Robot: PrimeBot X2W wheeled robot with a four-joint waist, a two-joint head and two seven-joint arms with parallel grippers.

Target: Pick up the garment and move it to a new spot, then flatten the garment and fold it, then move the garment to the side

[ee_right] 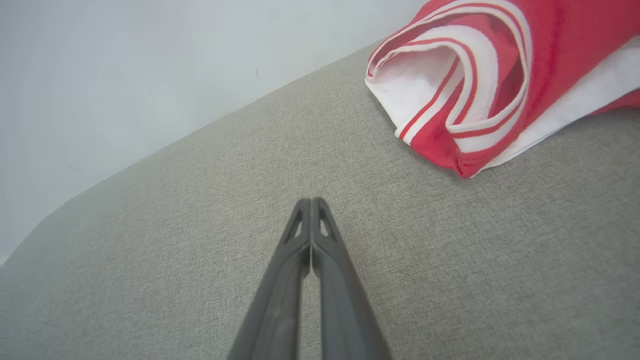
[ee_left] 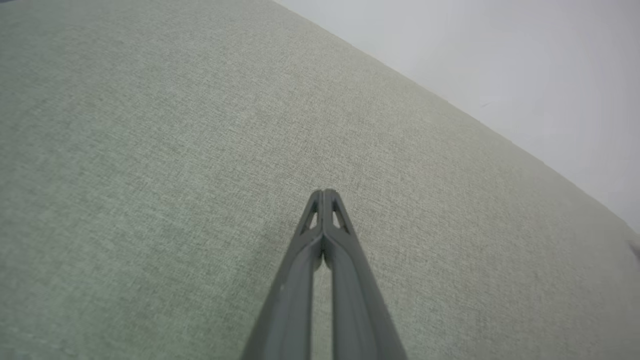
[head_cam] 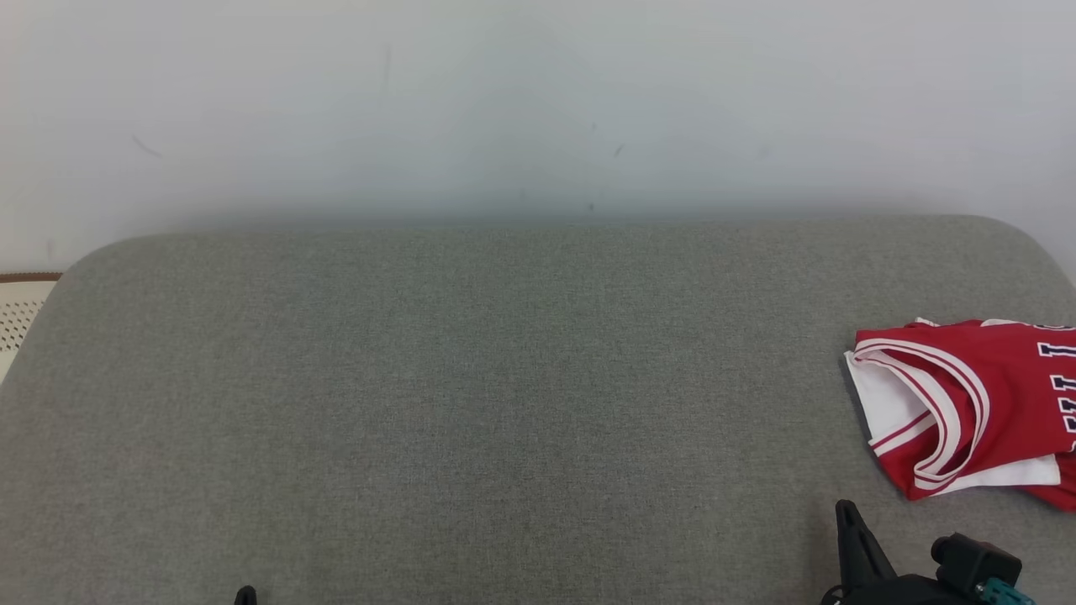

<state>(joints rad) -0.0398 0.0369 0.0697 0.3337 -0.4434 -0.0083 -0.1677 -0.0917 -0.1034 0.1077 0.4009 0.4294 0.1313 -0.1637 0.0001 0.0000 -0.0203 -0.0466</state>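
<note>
The garment is a red jersey with white trim and dark lettering, lying folded at the right edge of the grey cushioned surface; its right side runs out of the head view. In the right wrist view the garment lies up and to the right of my right gripper, which is shut with nothing between its fingers and is apart from the cloth. My right gripper shows at the lower right, below the garment. The left gripper is shut and empty over bare fabric; its tip peeks in at the bottom left.
A pale wall rises behind the grey surface. At the far left a cream perforated object with a brown rim sits beyond the surface's rounded corner. The surface's far edge curves down at both ends.
</note>
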